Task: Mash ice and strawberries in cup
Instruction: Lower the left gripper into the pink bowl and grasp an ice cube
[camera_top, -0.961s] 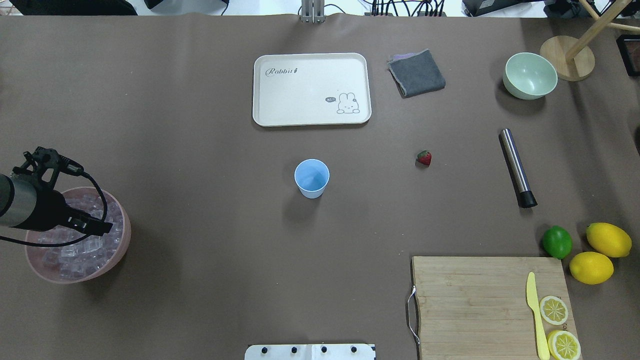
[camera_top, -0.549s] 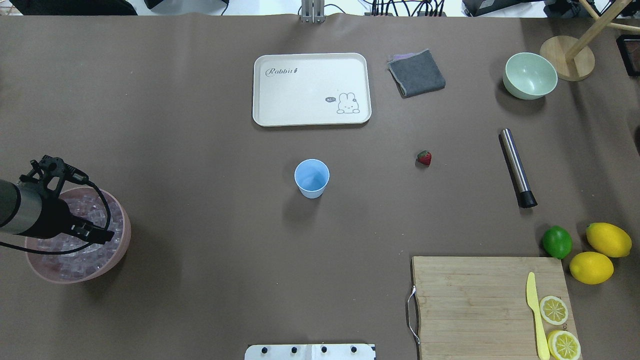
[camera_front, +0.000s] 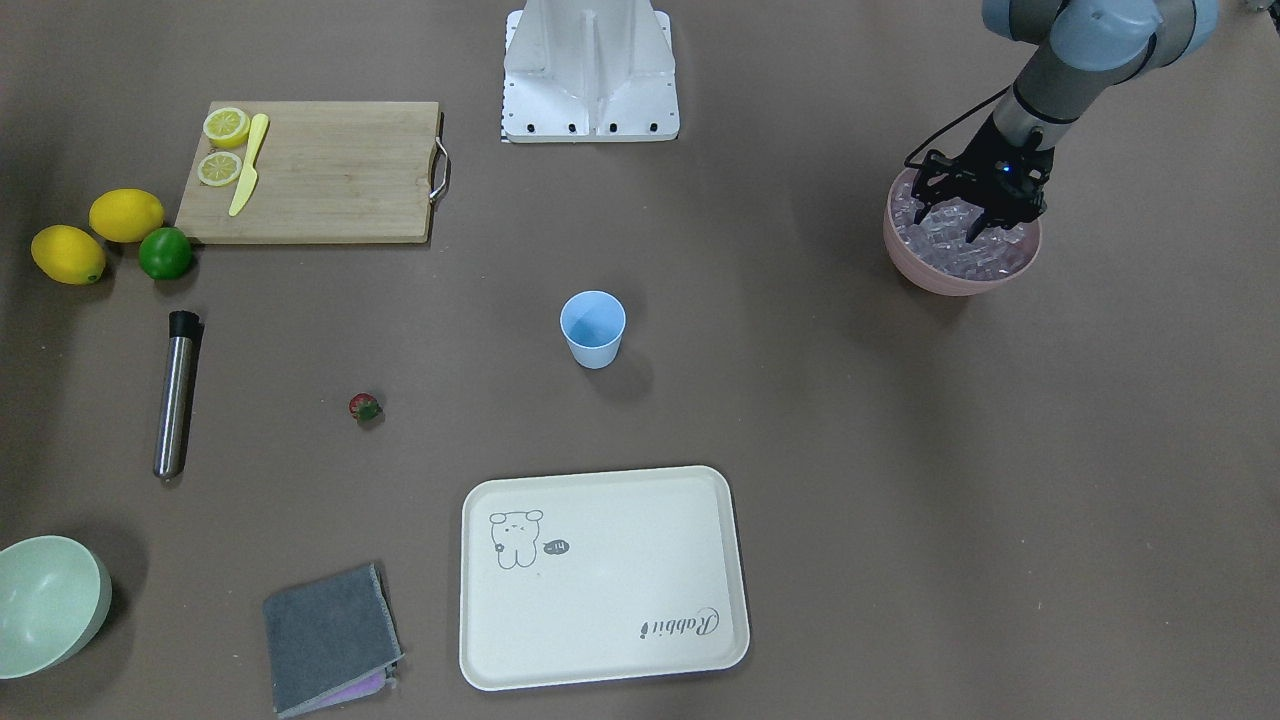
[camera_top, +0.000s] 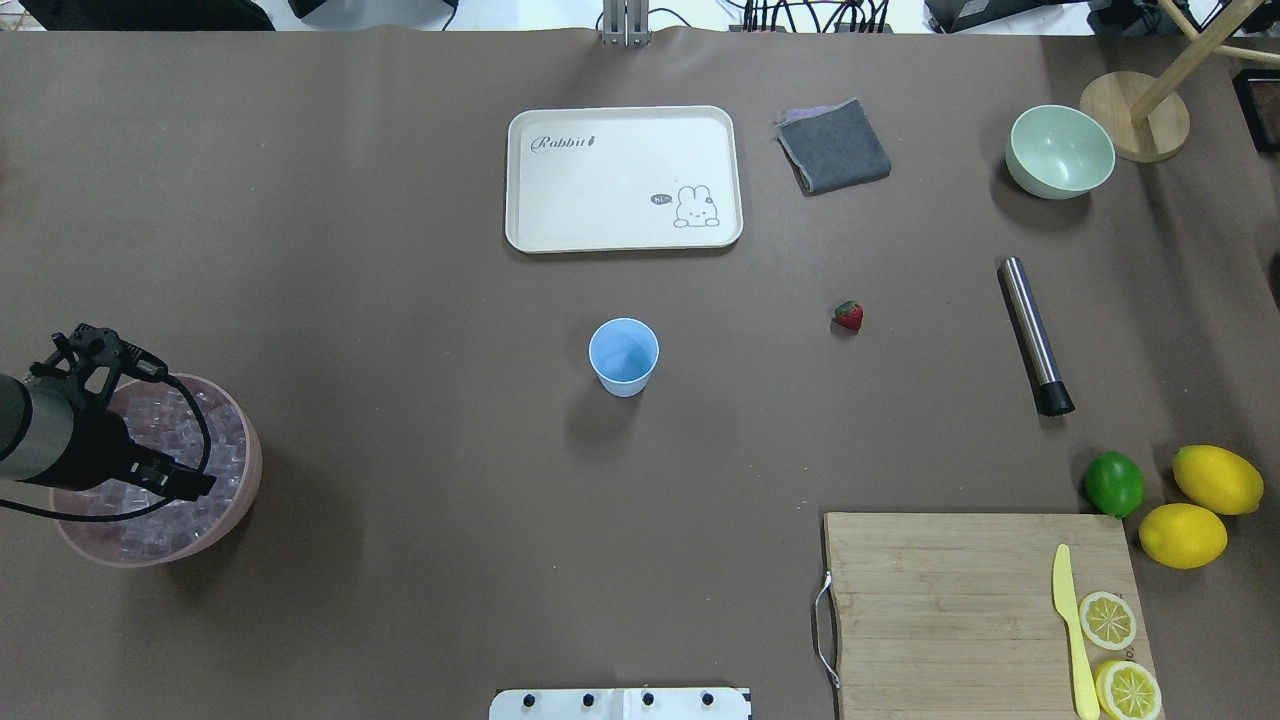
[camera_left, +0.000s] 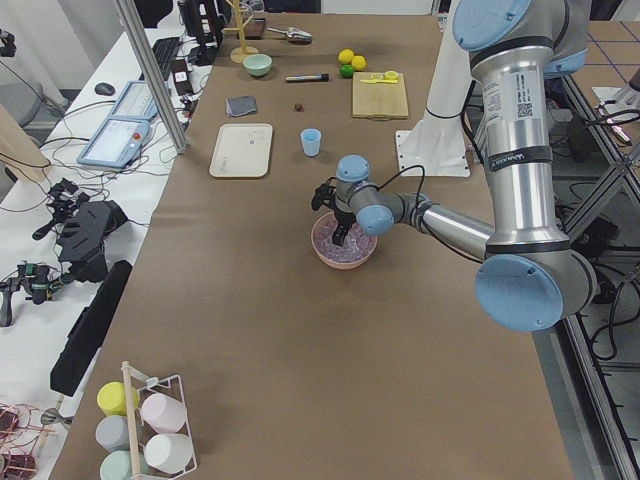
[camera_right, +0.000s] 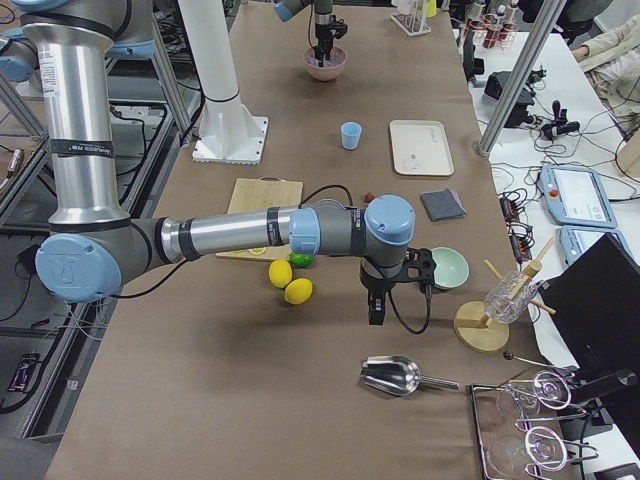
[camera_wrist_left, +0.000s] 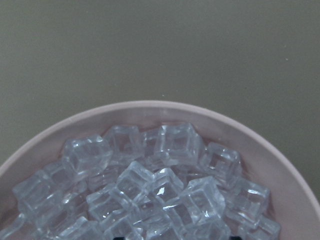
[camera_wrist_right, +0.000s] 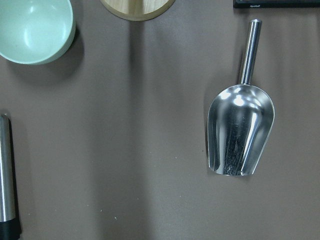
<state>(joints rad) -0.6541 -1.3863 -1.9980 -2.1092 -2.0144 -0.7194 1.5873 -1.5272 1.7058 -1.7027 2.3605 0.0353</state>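
Observation:
The light blue cup (camera_top: 623, 357) stands upright in the middle of the table, with nothing in it that I can see. A small red strawberry (camera_top: 848, 316) lies on the table to its right, apart from it. Clear ice (camera_wrist_left: 160, 185) cubes fill a pink bowl (camera_top: 245, 490) at the left edge. My left gripper (camera_front: 975, 222) is open, its fingers down among the cubes, and I see nothing held. My right gripper (camera_right: 376, 312) hovers far off, past the pale green bowl. It shows only in the exterior right view, holding nothing, and I cannot tell whether it is open or closed.
A steel muddler (camera_top: 1035, 335) lies right of the strawberry. A cream tray (camera_top: 623, 178), grey cloth (camera_top: 833, 146) and pale green bowl (camera_top: 1060, 152) sit at the back. A cutting board (camera_top: 950, 600) with knife and lemon halves, a lime (camera_top: 1114, 484) and two lemons are front right. A metal scoop (camera_wrist_right: 241, 132) lies under the right wrist.
The left gripper has sunk lower into the pink bowl of ice and shifted slightly toward the robot. Nothing else on the table has moved.

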